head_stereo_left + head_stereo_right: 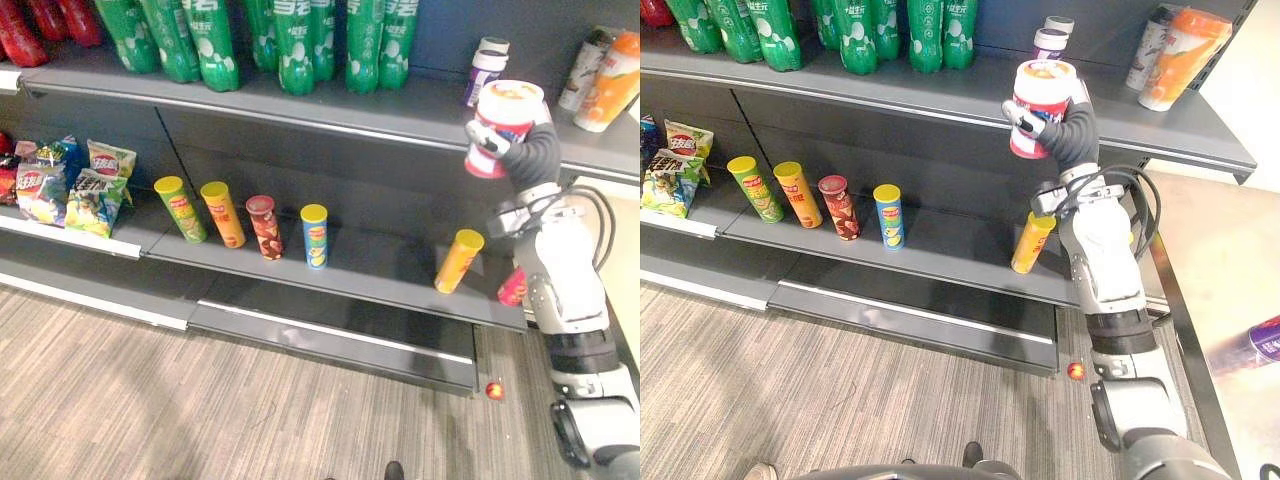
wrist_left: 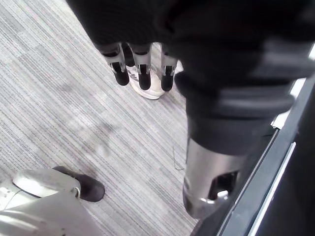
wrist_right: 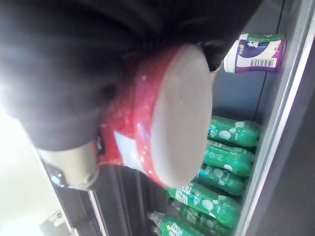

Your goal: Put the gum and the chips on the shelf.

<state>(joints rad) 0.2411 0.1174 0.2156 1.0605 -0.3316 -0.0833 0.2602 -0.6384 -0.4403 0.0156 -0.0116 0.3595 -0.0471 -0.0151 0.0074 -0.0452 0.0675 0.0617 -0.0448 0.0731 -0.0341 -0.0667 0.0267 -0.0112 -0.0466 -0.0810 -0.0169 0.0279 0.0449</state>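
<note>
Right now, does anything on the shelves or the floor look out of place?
Two things. A yellow chips can on the lower shelf stands apart from the row of four cans. A small red object lies on the floor by the shelf's base. The right hand grips the gum tub.

The red tub (image 1: 512, 112) is being partly covered by the fingers of the right hand (image 1: 528, 155) curled round it. The green bottles (image 1: 297, 45) are being cut off by the upper edge and the chip bags (image 1: 60, 185) by the left edge. A pink item (image 1: 512, 288) is being largely hidden behind the right arm. A purple object (image 1: 1265, 340) is being cropped at the right edge and cannot be identified. A white shoe (image 2: 150, 89) is being partly masked by the left hand (image 2: 142, 66).
</note>
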